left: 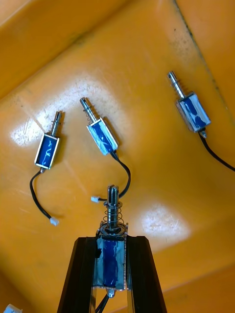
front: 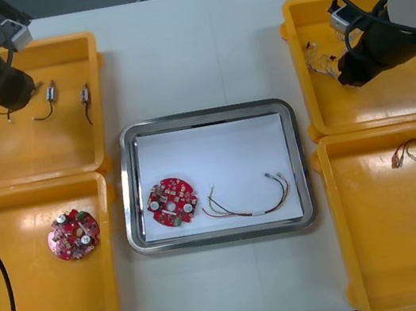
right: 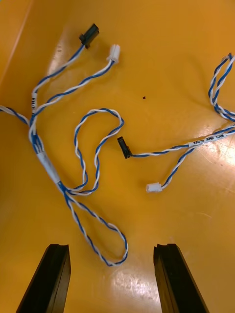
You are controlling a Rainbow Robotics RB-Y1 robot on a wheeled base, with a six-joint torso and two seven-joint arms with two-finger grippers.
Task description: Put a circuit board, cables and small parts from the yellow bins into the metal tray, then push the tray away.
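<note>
- Left gripper, over the upper-left bin, is clamped on a small metal part. Three more parts lie on the bin floor beyond the fingers.
- Right gripper, over the upper-right bin, stands wide open, gripping nothing, just above blue-and-white cables.
- Tray, centre of the front view: a board at its left, a thin cable beside it.
- Second board sits in the lower-left bin.
</note>
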